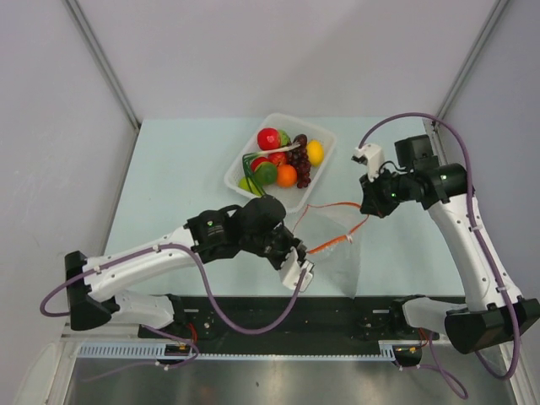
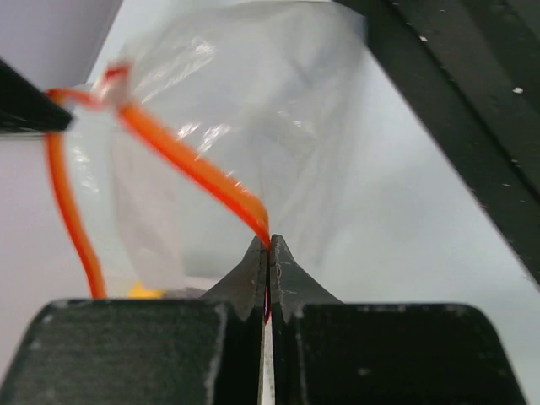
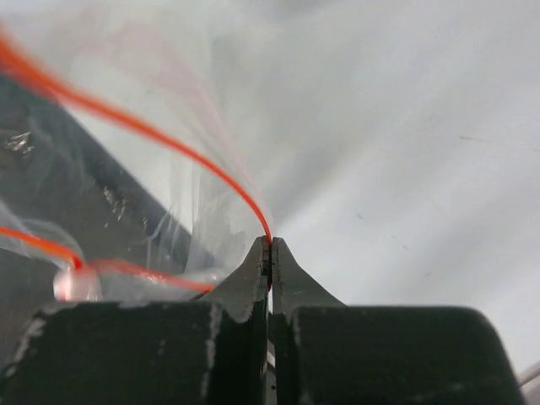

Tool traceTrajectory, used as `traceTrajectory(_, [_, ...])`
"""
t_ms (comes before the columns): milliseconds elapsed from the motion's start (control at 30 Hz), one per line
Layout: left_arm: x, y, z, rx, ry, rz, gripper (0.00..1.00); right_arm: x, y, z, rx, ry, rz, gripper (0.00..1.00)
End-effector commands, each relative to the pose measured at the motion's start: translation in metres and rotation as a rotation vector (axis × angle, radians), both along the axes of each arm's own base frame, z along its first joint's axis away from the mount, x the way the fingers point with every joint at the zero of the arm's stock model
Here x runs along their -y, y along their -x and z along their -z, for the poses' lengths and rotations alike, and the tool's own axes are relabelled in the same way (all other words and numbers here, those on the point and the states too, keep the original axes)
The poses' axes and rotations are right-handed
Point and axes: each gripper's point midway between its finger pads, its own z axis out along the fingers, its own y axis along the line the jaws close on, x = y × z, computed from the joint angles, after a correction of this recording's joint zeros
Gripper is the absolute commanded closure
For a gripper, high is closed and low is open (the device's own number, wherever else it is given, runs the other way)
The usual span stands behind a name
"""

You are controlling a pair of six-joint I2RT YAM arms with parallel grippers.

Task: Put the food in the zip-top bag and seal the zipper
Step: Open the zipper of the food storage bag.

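Zip-top bag (image 1: 337, 253): clear, floppy, right of centre on the pale tabletop (image 1: 169, 169), at about 5 o'clock from the tray. Its mouth gapes, and the two strands of the orange-red zipper (image 1: 331, 205) stand apart.

Left claw (image 2: 268, 245): pinched tight on the zipper strip at the bag's 9 o'clock end.

Right claw (image 3: 270, 246): likewise closed on the strip, at the 2 o'clock end.

The bag is slung between them; its lower edge possibly rests on the tabletop, but the view is poor.

White tray (image 1: 305, 124) at 12 o'clock holds a red apple (image 1: 268, 137), lemon (image 1: 315, 152), orange (image 1: 286, 175), grape bunch (image 1: 299, 160), green fruit (image 1: 266, 173) and a spring onion.
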Motion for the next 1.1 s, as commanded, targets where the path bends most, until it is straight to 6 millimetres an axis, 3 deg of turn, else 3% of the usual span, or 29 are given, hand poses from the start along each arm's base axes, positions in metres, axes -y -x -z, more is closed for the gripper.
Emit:
traceTrajectory(0, [-0.019, 0.025, 0.018, -0.108, -0.048, 0.026, 0.99, 0.020, -0.030, -0.018, 0.122, 0.003, 0.126, 1.00])
traceTrajectory(100, [-0.010, 0.017, 0.012, -0.135, -0.030, -0.031, 0.94, 0.014, -0.027, -0.014, 0.095, -0.019, 0.115, 1.00])
traceTrajectory(200, [0.002, 0.002, -0.006, -0.136, 0.009, -0.119, 0.75, 0.009, -0.022, -0.009, 0.081, -0.019, 0.108, 1.00])
traceTrajectory(233, [0.004, -0.003, -0.005, -0.141, -0.005, -0.138, 0.60, 0.009, -0.021, -0.007, 0.073, -0.017, 0.110, 1.00])
traceTrajectory(267, [0.009, -0.008, -0.019, -0.133, 0.024, -0.149, 0.57, 0.010, -0.019, -0.005, 0.071, -0.016, 0.114, 1.00])
traceTrajectory(333, [0.009, -0.011, -0.032, -0.211, 0.051, -0.146, 0.38, 0.011, -0.017, -0.001, 0.062, -0.011, 0.124, 1.00])
traceTrajectory(367, [0.012, -0.015, -0.053, -0.229, 0.104, -0.144, 0.31, 0.012, -0.016, 0.002, 0.052, -0.006, 0.131, 1.00])
traceTrajectory(400, [0.011, -0.016, -0.062, -0.270, 0.135, -0.151, 0.14, 0.013, -0.016, 0.003, 0.054, -0.005, 0.135, 1.00])
traceTrajectory(433, [0.011, -0.029, -0.081, -0.274, 0.209, -0.169, 0.13, 0.014, -0.016, 0.004, 0.053, -0.001, 0.139, 1.00])
traceTrajectory(500, [0.012, -0.046, -0.097, -0.307, 0.292, -0.250, 0.09, 0.014, -0.015, 0.007, 0.048, -0.003, 0.149, 1.00])
traceTrajectory(533, [0.010, -0.071, -0.113, -0.286, 0.374, -0.302, 0.05, 0.014, -0.015, 0.008, 0.046, -0.005, 0.153, 1.00])
traceTrajectory(600, [0.007, -0.094, -0.122, -0.314, 0.437, -0.355, 0.05, 0.014, -0.014, 0.010, 0.039, -0.012, 0.160, 1.00])
traceTrajectory(633, [-0.001, -0.120, -0.135, -0.289, 0.503, -0.395, 0.05, 0.014, -0.013, 0.010, 0.039, -0.013, 0.163, 1.00])
traceTrajectory(700, [-0.002, -0.158, -0.126, -0.268, 0.519, -0.482, 0.07, 0.015, -0.014, 0.010, 0.039, -0.012, 0.167, 1.00])
traceTrajectory(767, [-0.010, -0.201, -0.132, -0.202, 0.553, -0.572, 0.10, 0.017, -0.014, 0.009, 0.043, -0.009, 0.168, 1.00])
traceTrajectory(833, [-0.008, -0.245, -0.102, -0.225, 0.496, -0.643, 0.17, 0.017, -0.014, 0.009, 0.042, -0.007, 0.165, 1.00])
traceTrajectory(867, [-0.008, -0.262, -0.119, -0.186, 0.520, -0.656, 0.20, 0.017, -0.014, 0.010, 0.036, -0.004, 0.166, 1.00])
traceTrajectory(900, [-0.003, -0.289, -0.089, -0.198, 0.470, -0.706, 0.23, 0.017, -0.014, 0.009, 0.038, -0.004, 0.166, 1.00])
traceTrajectory(933, [-0.003, -0.303, -0.081, -0.189, 0.448, -0.745, 0.23, 0.017, -0.014, 0.010, 0.035, -0.001, 0.166, 1.00])
traceTrajectory(967, [-0.001, -0.318, -0.104, -0.129, 0.472, -0.754, 0.23, 0.018, -0.014, 0.011, 0.033, 0.000, 0.167, 1.00])
traceTrajectory(1000, [-0.002, -0.335, -0.095, -0.105, 0.441, -0.806, 0.25, 0.018, -0.014, 0.012, 0.030, 0.004, 0.168, 1.00])
traceTrajectory(1033, [0.004, -0.349, -0.050, -0.149, 0.337, -0.840, 0.26, 0.018, -0.014, 0.012, 0.029, 0.005, 0.167, 1.00])
traceTrajectory(1067, [0.008, -0.363, -0.071, -0.113, 0.373, -0.852, 0.27, 0.018, -0.014, 0.013, 0.028, 0.007, 0.166, 1.00])
